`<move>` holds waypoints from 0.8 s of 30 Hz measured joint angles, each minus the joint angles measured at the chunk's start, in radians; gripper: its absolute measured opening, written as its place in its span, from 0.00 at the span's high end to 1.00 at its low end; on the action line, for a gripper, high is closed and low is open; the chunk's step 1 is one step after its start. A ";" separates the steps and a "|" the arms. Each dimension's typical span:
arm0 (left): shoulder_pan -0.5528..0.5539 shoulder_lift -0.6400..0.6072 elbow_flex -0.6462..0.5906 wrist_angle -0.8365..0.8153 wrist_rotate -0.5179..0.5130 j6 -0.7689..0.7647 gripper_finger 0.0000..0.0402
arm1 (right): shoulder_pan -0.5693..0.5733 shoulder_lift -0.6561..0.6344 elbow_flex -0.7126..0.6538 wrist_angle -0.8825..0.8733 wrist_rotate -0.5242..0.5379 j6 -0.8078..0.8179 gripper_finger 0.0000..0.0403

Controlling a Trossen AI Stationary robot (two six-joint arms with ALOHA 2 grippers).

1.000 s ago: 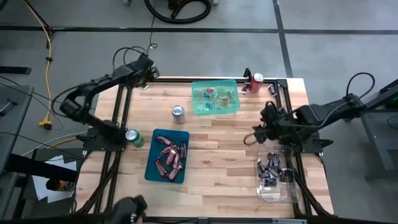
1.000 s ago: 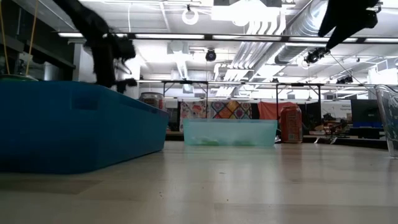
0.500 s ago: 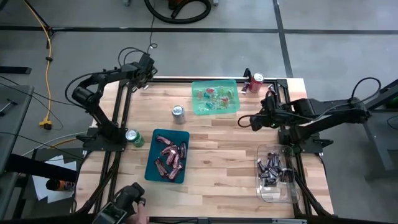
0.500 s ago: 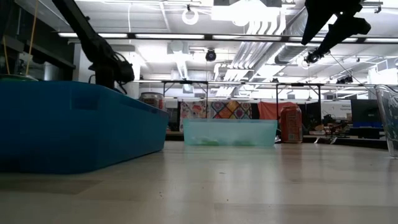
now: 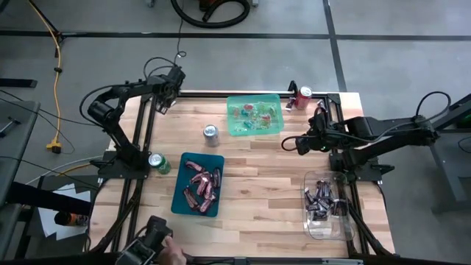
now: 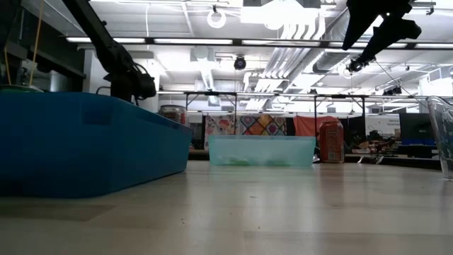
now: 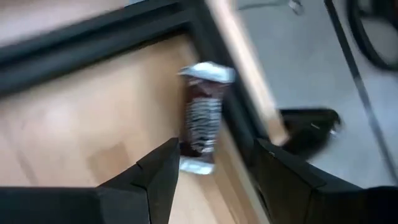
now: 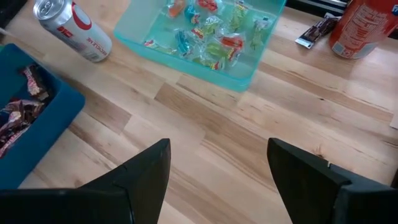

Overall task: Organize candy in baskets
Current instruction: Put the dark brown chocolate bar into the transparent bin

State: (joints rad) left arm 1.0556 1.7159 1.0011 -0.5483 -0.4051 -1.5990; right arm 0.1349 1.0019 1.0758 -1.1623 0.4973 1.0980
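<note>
My left gripper (image 5: 166, 96) hovers open over the table's far left corner. In its wrist view a dark brown mini bar (image 7: 201, 118) lies flat on the wood against the black frame rail, partly between the fingertips of my left gripper (image 7: 217, 167); I see no touch. My right gripper (image 5: 289, 144) hangs open above the bare middle right of the table, and my right gripper (image 8: 217, 165) holds nothing. The green basket (image 5: 255, 115) holds small green and red sweets, the teal basket (image 5: 199, 184) pinkish-red bars, and the clear basket (image 5: 326, 207) dark bars. Another dark bar (image 8: 316, 28) lies beside the red can (image 8: 367, 25).
A silver can (image 5: 210, 132) stands between the green and teal baskets, and a green can (image 5: 158, 163) stands at the left edge. Black frame rails (image 5: 147, 132) run along the table's left, far and right sides. A person's hand with a dark device (image 5: 156, 243) shows at the near edge.
My left gripper has come down toward the far left corner of the table and rolled about its own axis, and is still moving. My right gripper has swung a little toward the far edge and the left. Neither has opened or shut.
</note>
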 joint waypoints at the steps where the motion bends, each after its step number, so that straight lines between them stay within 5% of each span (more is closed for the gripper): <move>1: -0.006 0.006 -0.005 -0.015 0.003 -0.071 0.53 | 0.000 0.000 0.000 0.000 0.000 -0.001 0.35; 5: -0.056 0.058 -0.015 -0.057 0.095 -0.245 0.53 | 0.000 0.000 0.000 0.000 0.000 -0.003 0.35; 9: -0.121 0.085 -0.013 -0.062 0.009 -0.434 0.53 | 0.000 0.000 0.000 0.000 0.000 -0.007 0.35; 12: -0.124 0.088 -0.013 -0.058 -0.040 -0.379 0.53 | 0.000 0.000 0.000 0.000 -0.003 0.001 0.35; 24: -0.088 0.116 -0.007 -0.054 0.029 -0.195 0.59 | 0.000 0.000 0.000 0.000 -0.005 -0.025 0.35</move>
State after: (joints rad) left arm 0.9676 1.8319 0.9939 -0.6026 -0.3765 -1.7941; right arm 0.1352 1.0019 1.0760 -1.1620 0.4923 1.0729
